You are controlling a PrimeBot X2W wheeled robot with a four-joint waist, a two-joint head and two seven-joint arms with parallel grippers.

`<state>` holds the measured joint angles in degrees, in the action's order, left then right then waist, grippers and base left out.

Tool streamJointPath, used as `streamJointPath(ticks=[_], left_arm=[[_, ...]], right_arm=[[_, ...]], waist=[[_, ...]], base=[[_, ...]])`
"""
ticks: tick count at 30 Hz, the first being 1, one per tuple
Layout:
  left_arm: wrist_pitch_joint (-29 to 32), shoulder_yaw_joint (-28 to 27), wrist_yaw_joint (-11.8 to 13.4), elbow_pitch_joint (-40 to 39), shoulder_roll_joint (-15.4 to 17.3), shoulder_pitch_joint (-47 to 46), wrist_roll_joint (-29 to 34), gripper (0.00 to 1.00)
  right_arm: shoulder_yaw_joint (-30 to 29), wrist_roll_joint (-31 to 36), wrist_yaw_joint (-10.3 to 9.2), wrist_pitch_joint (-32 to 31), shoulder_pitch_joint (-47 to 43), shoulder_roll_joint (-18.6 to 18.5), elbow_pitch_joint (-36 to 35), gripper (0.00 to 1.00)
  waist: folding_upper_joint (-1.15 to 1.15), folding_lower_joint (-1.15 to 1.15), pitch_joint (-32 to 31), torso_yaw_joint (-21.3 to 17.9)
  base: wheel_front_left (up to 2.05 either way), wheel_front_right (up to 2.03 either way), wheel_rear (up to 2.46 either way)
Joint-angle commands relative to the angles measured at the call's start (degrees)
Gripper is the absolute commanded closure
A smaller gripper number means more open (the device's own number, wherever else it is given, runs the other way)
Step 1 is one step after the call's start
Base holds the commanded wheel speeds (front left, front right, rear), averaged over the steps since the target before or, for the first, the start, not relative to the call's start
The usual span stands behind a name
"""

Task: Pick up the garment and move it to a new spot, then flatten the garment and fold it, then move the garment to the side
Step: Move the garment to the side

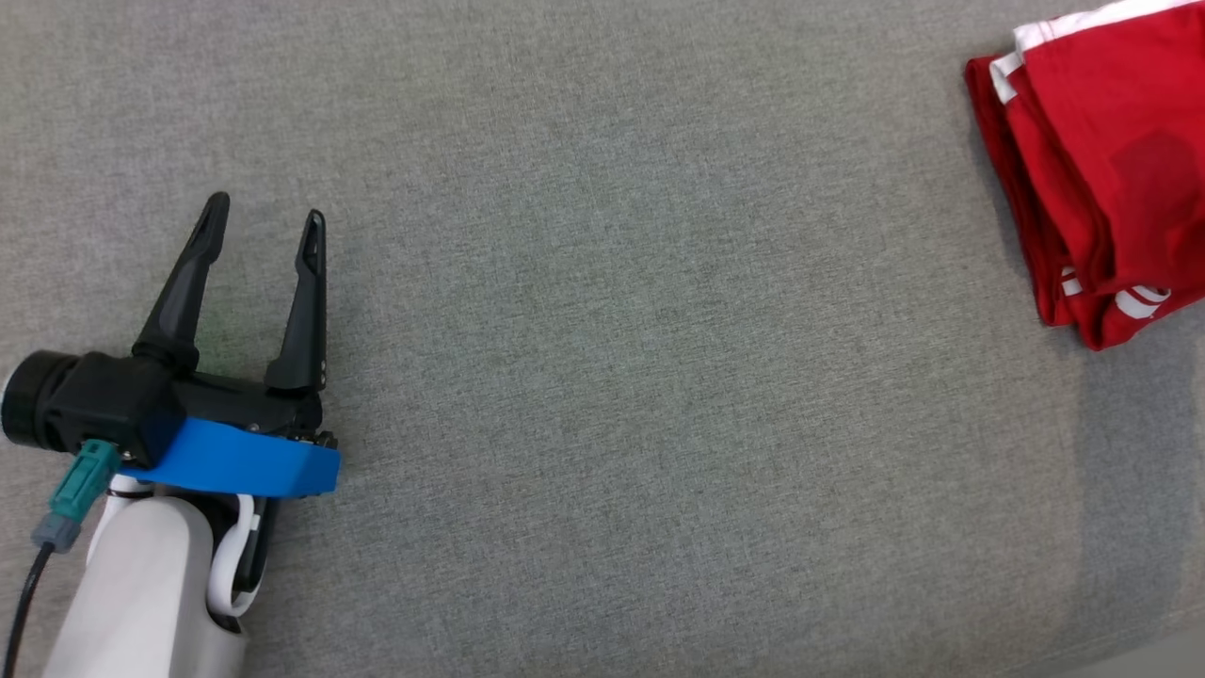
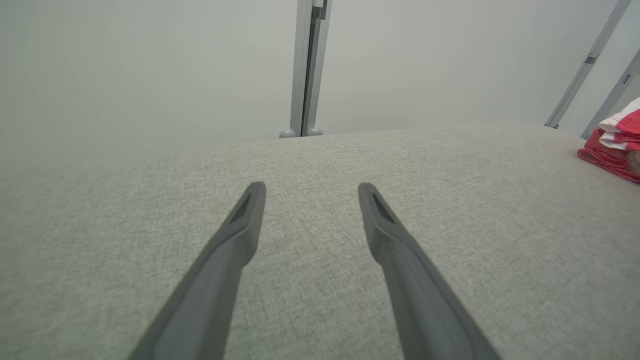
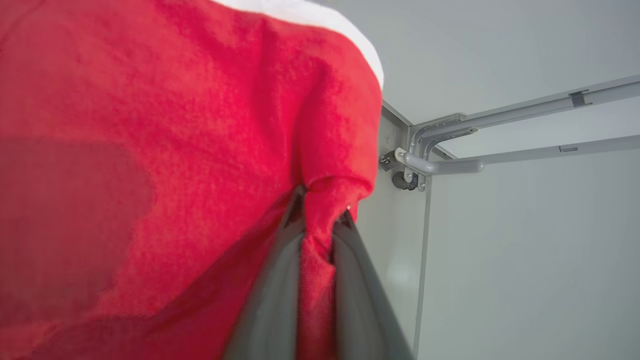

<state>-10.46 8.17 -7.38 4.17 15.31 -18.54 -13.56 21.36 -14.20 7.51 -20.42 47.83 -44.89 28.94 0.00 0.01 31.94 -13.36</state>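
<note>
The garment is red with white trim, folded into a stack at the upper right of the grey cloth-covered table. In the left wrist view the garment shows at the far right edge. My left gripper hovers at the lower left, open, with nothing between its fingers. In the right wrist view my right gripper is shut on a pinch of the garment, and the red cloth bunches between the two dark fingers.
Pale walls and metal frame rails stand beyond the table's far edge. A bracket with a grey handle shows in the right wrist view. The table's near right corner ends at a paler strip.
</note>
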Motion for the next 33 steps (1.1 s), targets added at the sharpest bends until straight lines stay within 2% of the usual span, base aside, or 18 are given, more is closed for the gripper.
streamJointPath(ticks=[1,2,8,13,17,22,28,31,32,33], left_arm=[[0.5,-0.2,0.0,-0.9,0.7,-0.8,0.0,0.00],[0.8,-0.2,0.1,-1.4,1.0,-0.7,0.0,0.00],[0.1,-0.2,0.7,-1.6,0.8,1.9,-0.7,0.00],[-1.9,0.4,1.2,1.3,-1.3,4.3,-1.9,0.00],[-3.0,0.4,1.4,4.2,-3.1,6.4,-3.2,0.00],[-4.0,0.0,1.8,7.2,-4.4,9.2,-4.2,0.00],[-4.5,-1.1,2.1,10.6,-5.3,12.6,-5.1,0.00],[-4.7,-1.4,2.0,11.9,-5.7,14.1,-5.4,0.00],[-4.7,-1.4,2.0,11.9,-5.7,14.1,-5.4,0.00],[-4.7,-1.4,1.9,12.5,-5.9,14.8,-5.4,0.00]], right_arm=[[-1.1,1.7,-0.03,1.6,0.3,1.3,1.6,0.60],[-2.7,2.6,-0.03,2.6,0.2,2.4,3.1,0.00],[-10.4,7.5,-0.03,8.4,-2.4,9.9,10.0,0.00],[-14.3,8.0,-0.03,14.2,-6.5,13.2,9.5,0.00],[-16.9,6.1,-0.03,18.3,-12.0,16.5,4.6,0.00],[-18.3,4.8,-0.02,22.5,-22.4,21.3,-5.8,0.00],[-20.6,3.8,-0.03,24.2,-35.6,28.1,-16.9,0.00],[-22.4,3.2,-0.03,24.5,-40.5,32.1,-20.5,0.00],[-22.4,3.2,-0.03,24.5,-40.5,32.1,-20.5,0.00],[-23.2,2.6,-0.02,24.0,-43.1,34.3,-21.7,0.00]], waist=[[0.00,-0.01,0.8,0.2],[0.00,-0.01,1.0,0.2],[0.00,-0.01,-2.9,0.1],[0.00,-0.01,-10.0,1.7],[0.00,-0.01,-15.4,3.7],[0.00,-0.01,-21.0,6.5],[0.00,-0.01,-25.9,9.6],[0.00,-0.01,-27.6,10.7],[0.00,-0.01,-27.6,10.7],[0.00,-0.01,-28.4,11.3]], base=[[0.00,0.00,0.00],[0.00,0.00,0.00],[0.00,0.00,0.00],[0.00,0.00,0.00],[0.00,0.00,0.00],[0.00,0.00,0.00],[0.00,0.00,0.00],[0.00,0.00,0.00],[0.00,0.00,0.00],[0.00,0.00,0.00]])
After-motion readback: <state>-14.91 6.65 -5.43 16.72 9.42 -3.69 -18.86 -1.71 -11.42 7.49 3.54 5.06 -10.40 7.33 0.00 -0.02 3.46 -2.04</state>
